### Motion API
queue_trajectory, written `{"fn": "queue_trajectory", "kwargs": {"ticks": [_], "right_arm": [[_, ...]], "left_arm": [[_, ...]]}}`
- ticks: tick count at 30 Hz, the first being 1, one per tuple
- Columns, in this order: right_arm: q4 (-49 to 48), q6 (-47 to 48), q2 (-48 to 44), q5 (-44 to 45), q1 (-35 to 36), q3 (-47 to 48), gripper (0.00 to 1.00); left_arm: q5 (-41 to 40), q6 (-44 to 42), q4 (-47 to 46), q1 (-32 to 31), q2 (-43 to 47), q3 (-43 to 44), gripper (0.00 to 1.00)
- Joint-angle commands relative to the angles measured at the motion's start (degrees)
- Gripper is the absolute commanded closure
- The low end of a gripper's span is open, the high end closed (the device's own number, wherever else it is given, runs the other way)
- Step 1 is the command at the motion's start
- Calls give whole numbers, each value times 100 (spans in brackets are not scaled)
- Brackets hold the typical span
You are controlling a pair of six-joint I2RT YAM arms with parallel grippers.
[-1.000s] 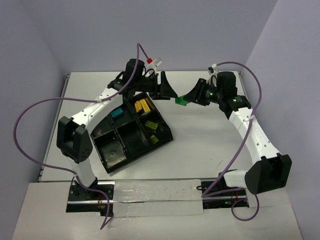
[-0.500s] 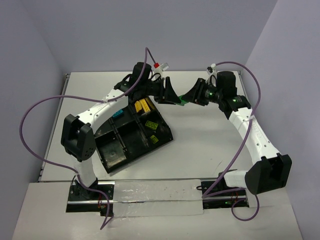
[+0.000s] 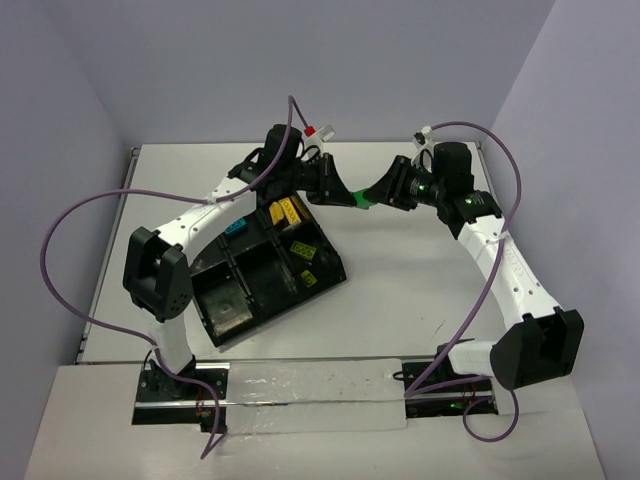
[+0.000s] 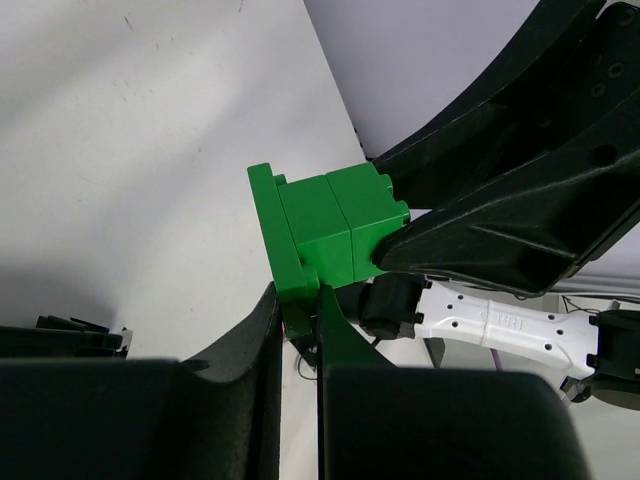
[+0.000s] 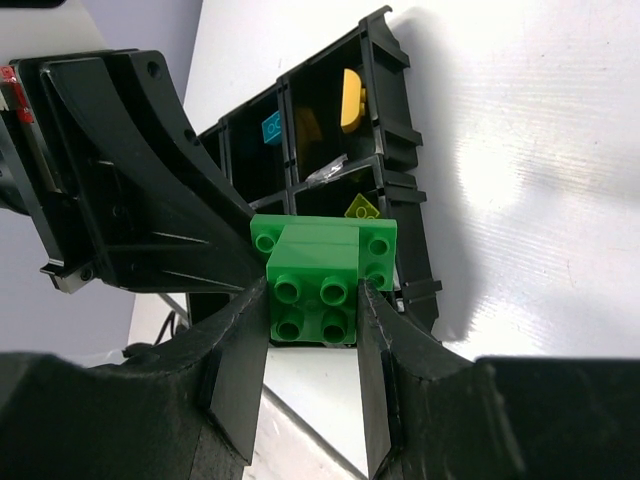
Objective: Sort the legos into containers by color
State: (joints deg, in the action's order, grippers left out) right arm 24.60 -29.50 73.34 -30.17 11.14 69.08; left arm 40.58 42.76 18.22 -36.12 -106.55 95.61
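Observation:
A green lego stack [image 3: 362, 200] hangs in the air to the right of the black tray's far end, held from both sides. My left gripper [image 3: 347, 197] is shut on its thin base plate [image 4: 290, 250]; the fingertips [image 4: 272, 305] pinch the plate's edge. My right gripper [image 3: 376, 194] is shut on the studded green block [image 5: 320, 275], one finger [image 5: 245, 340] on each side. In the tray's compartments lie yellow legos [image 3: 287, 210] [image 3: 303, 250] and a light blue lego [image 3: 235, 227]. The right wrist view shows the tray [image 5: 400, 150] below the stack.
The tray sits skewed left of the table's middle, its near compartments [image 3: 225, 305] dark with two yellow-green bricks in the right one. The left arm [image 3: 200, 215] reaches over the tray. Purple cables [image 3: 60, 240] loop at both sides. Walls close the table at the back and sides.
My left gripper has closed on the green lego stack's plate. The right gripper has kept still, holding the block.

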Motion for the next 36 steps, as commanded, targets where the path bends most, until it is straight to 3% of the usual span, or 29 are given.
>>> {"fn": "queue_trajectory", "kwargs": {"ticks": [1, 23, 32, 36], "right_arm": [[-119, 29, -244, 171, -16, 258, 100], [419, 208, -561, 937, -255, 682, 100], [511, 226, -461, 1285, -287, 730, 100], [520, 266, -399, 1259, -292, 743, 100]], "left_arm": [[73, -13, -211, -6, 57, 151, 100], [-199, -134, 106, 356, 65, 36, 100], [-1313, -984, 1183, 584, 925, -450, 100], [-1819, -1465, 1716, 654, 1703, -1211, 100]]}}
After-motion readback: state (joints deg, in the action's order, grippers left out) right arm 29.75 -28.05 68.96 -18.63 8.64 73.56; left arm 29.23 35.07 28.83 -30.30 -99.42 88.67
